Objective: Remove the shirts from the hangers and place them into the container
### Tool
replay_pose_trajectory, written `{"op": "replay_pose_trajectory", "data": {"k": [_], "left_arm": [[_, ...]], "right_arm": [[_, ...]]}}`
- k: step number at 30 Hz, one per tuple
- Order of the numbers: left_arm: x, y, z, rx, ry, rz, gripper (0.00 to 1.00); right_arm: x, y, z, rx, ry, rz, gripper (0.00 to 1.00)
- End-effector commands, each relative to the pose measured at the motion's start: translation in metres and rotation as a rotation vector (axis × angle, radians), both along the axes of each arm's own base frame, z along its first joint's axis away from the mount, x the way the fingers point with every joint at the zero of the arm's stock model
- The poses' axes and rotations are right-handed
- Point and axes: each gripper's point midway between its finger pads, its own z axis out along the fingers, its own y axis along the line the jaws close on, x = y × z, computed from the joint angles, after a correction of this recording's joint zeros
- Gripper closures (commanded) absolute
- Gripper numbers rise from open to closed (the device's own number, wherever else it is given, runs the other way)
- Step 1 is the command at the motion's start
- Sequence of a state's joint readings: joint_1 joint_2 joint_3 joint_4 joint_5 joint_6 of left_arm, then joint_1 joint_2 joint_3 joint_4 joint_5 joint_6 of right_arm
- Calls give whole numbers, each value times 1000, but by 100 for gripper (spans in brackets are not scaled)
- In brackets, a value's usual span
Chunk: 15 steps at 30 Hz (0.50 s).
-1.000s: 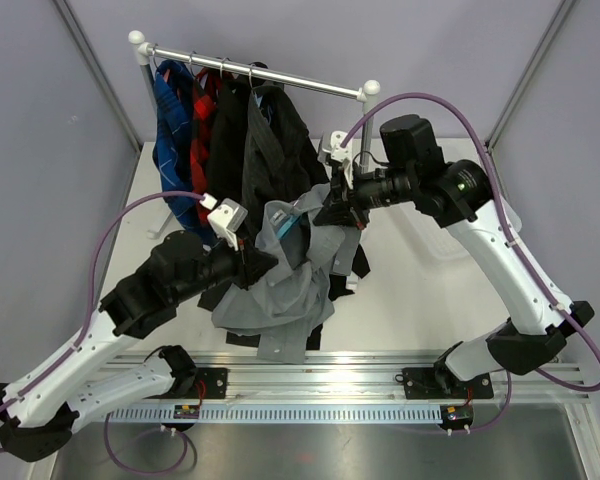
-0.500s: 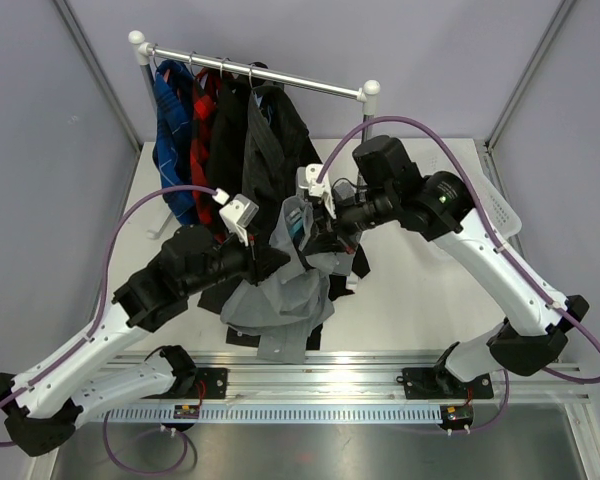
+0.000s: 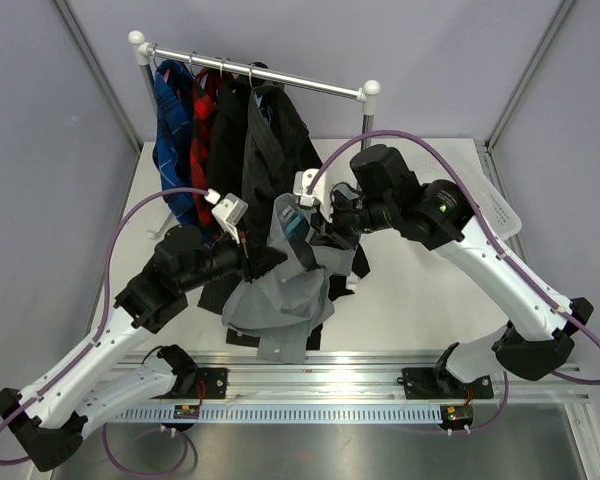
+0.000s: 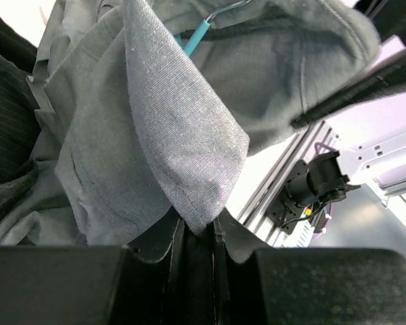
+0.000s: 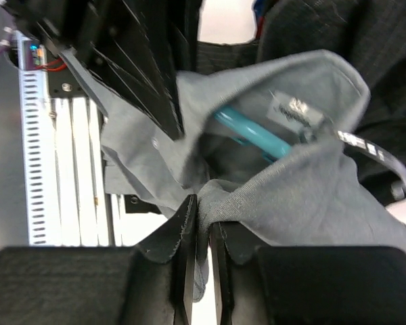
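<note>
A light grey shirt [image 3: 280, 290] hangs bunched between my two grippers above the table's middle. My left gripper [image 3: 263, 262] is shut on a fold of it [image 4: 183, 135], and the fabric tip sits pinched between the jaws. My right gripper [image 3: 316, 232] is shut on another bunch of the same grey cloth [image 5: 291, 196] near the collar. The light blue hanger [image 5: 254, 135] is still inside the collar [image 3: 296, 226]. Blue plaid [image 3: 170, 115], red plaid [image 3: 202, 125], black [image 3: 228, 135] and charcoal pinstriped [image 3: 280, 150] shirts hang on the rail. The container [image 3: 502, 212] lies at the right, partly behind my right arm.
The metal rail [image 3: 280, 78] with white knobs spans the back of the white table [image 3: 410, 290]. An aluminium base rail [image 3: 320, 385] runs along the near edge. Grey walls close in both sides.
My right arm has moved down a little, and its jaws now stand slightly apart around cloth. The shirt hangs more bunched. My left gripper shifted a little.
</note>
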State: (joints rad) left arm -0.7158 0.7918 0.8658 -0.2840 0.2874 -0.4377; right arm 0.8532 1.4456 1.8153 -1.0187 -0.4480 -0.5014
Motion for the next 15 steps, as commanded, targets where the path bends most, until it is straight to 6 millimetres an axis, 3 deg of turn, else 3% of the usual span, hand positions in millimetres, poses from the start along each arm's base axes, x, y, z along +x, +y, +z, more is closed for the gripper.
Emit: {"op": "replay_pose_trajectory", "data": {"k": [1, 5, 9, 15], "left_arm": [[-10, -2, 49, -147, -128, -62, 100], [-15, 2, 52, -153, -140, -64, 100], [-23, 10, 58, -130, -160, -72, 100], [-39, 28, 61, -67, -173, -72, 100]], "right_arm": [[8, -14, 23, 26, -134, -50, 80], [16, -23, 26, 19, -162, -97, 81], [53, -50, 42, 44, -211, -279, 96], [111, -117, 65, 49, -316, -592, 100]]}}
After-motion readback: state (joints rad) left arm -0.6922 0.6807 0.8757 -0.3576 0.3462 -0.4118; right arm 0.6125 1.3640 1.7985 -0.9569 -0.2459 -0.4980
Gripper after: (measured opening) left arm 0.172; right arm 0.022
